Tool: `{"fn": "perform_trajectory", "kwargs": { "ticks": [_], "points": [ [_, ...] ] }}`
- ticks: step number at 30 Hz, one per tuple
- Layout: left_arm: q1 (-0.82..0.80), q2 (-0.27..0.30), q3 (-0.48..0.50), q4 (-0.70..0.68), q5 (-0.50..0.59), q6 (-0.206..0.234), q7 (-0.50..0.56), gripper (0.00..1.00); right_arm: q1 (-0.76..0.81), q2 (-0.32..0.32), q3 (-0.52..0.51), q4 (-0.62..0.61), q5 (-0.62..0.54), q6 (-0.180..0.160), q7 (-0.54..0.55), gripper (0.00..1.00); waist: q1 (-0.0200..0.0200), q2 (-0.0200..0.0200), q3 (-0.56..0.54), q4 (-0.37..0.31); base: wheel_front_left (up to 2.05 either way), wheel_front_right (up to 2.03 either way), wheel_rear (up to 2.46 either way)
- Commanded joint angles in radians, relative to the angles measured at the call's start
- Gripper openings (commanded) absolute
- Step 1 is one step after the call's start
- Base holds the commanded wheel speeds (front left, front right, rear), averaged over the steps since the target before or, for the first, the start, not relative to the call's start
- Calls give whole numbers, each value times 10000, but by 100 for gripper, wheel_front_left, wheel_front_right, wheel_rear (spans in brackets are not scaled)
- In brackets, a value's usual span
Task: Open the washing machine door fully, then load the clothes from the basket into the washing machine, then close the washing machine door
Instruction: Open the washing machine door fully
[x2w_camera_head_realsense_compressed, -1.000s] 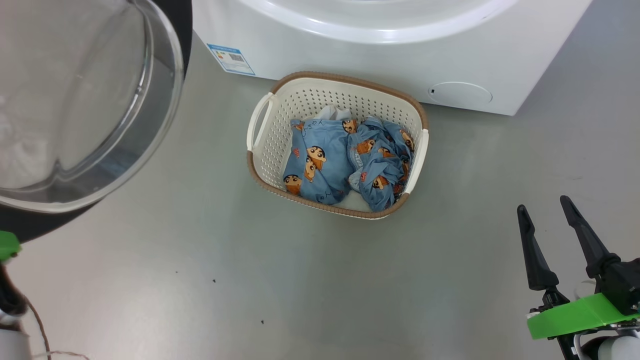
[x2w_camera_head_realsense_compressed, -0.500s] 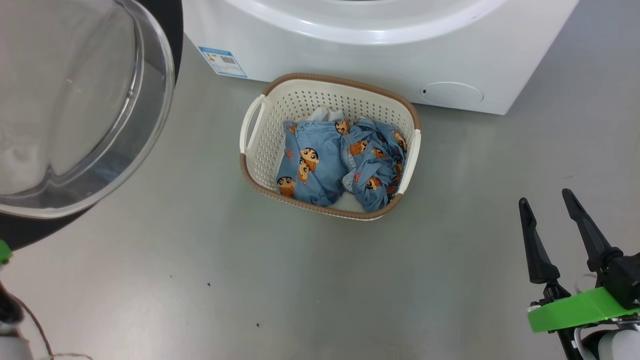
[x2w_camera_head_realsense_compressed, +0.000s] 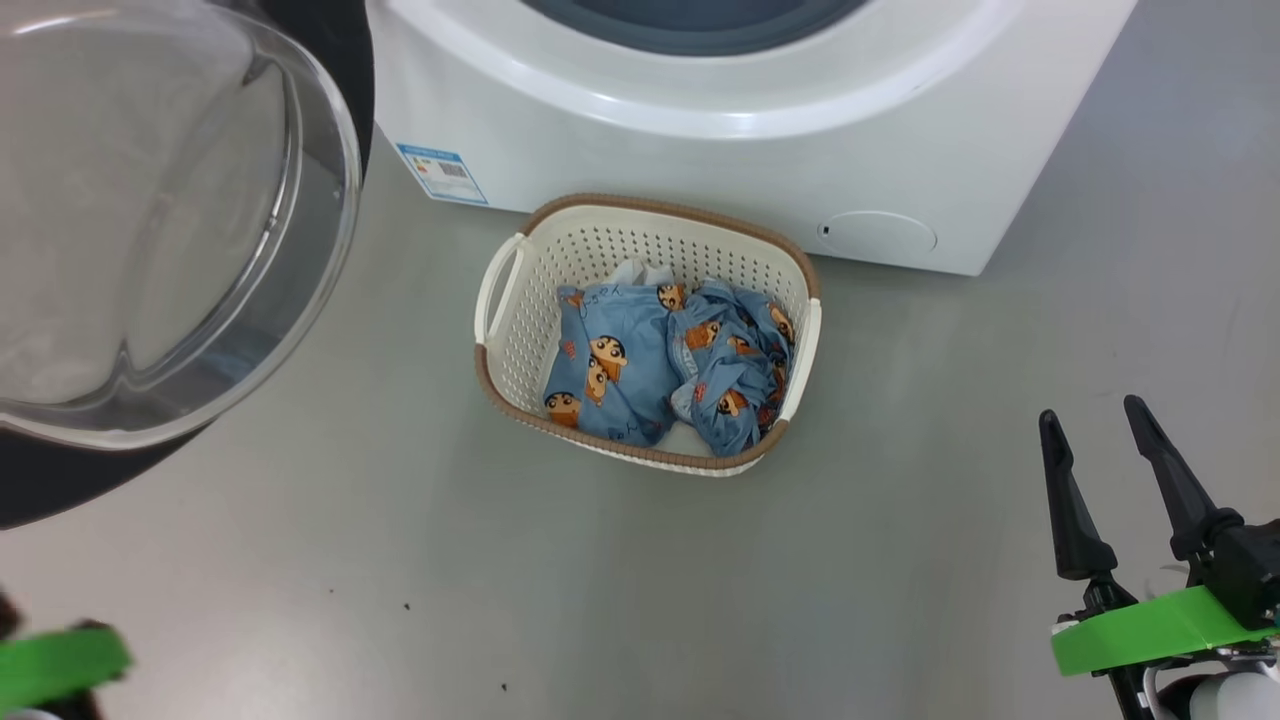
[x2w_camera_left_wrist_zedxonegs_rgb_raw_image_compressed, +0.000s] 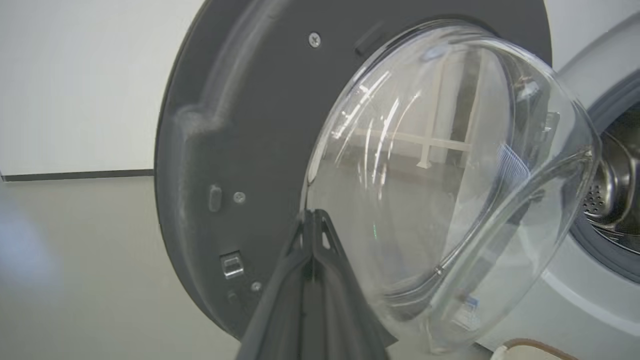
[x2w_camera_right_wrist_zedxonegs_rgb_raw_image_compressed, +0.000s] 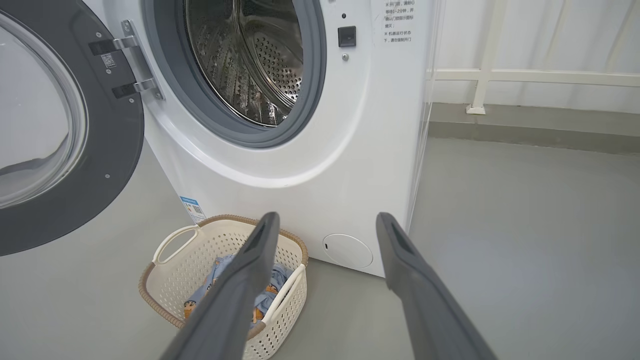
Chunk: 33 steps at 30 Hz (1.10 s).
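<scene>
Our left gripper (x2w_camera_left_wrist_zedxonegs_rgb_raw_image_compressed: 313, 217) had its two dark fingers pressed flat together, with nothing between them. In the left wrist view the tips pointed at the inner face of the washing machine door (x2w_camera_left_wrist_zedxonegs_rgb_raw_image_compressed: 235, 125), just where the dark grey rim met the bulging glass bowl (x2w_camera_left_wrist_zedxonegs_rgb_raw_image_compressed: 440, 190). We could not tell whether they touched it.

Our right gripper (x2w_camera_head_realsense_compressed: 1088, 410) hung at the lower right of the head view. Its fingers were spread wide and empty above the bare grey floor (x2w_camera_head_realsense_compressed: 400, 560), well apart from everything else. In the right wrist view we looked along those fingers toward the basket (x2w_camera_right_wrist_zedxonegs_rgb_raw_image_compressed: 170, 280) and the lower front of the washing machine (x2w_camera_right_wrist_zedxonegs_rgb_raw_image_compressed: 350, 165).

The door stood swung wide to the left of the machine. It hung on a metal hinge (x2w_camera_right_wrist_zedxonegs_rgb_raw_image_compressed: 125, 65) at the left side of the opening, with its clear bowl facing out into the room. In the uncovered opening we saw the perforated steel drum (x2w_camera_right_wrist_zedxonegs_rgb_raw_image_compressed: 250, 60), ringed by the grey-blue seal (x2w_camera_right_wrist_zedxonegs_rgb_raw_image_compressed: 312, 100).

The basket sat on the floor close in front of the machine's front panel. In the head view it lay between the blue energy label (x2w_camera_head_realsense_compressed: 441, 173) and the round white service cap (x2w_camera_head_realsense_compressed: 877, 232). The clothes (x2w_camera_head_realsense_compressed: 610, 370) lay inside it in two crumpled heaps side by side, light blue with cartoon faces. A bit of white cloth showed behind them at the far wall. Both grippers were clear of the basket, the right one nearer to it.
</scene>
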<state>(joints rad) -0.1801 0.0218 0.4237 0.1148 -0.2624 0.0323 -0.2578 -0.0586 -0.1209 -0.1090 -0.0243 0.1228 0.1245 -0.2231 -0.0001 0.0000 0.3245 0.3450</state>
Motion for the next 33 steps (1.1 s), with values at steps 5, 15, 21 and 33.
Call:
{"fn": "perform_trajectory", "kwargs": {
  "ticks": [5,15,21,33],
  "points": [
    [1222,288,-1767,-1075,-497,541,-39,0,197,84,205,-209,-86,62,-103,100,1,0,-383,101,0,0,0],
    [1768,286,-4877,-1683,-481,627,-40,0,285,188,500,-173,-91,62,-133,100,1,0,-758,-295,0,0,0],
    [1390,289,-5653,-1019,-452,345,42,0,307,296,646,-165,-98,62,-180,100,1,0,-947,-846,0,0,0],
    [864,541,-5864,-346,-247,326,291,100,383,438,867,50,-27,62,-274,100,1,0,-1324,-1990,0,0,0]
  ]
}}
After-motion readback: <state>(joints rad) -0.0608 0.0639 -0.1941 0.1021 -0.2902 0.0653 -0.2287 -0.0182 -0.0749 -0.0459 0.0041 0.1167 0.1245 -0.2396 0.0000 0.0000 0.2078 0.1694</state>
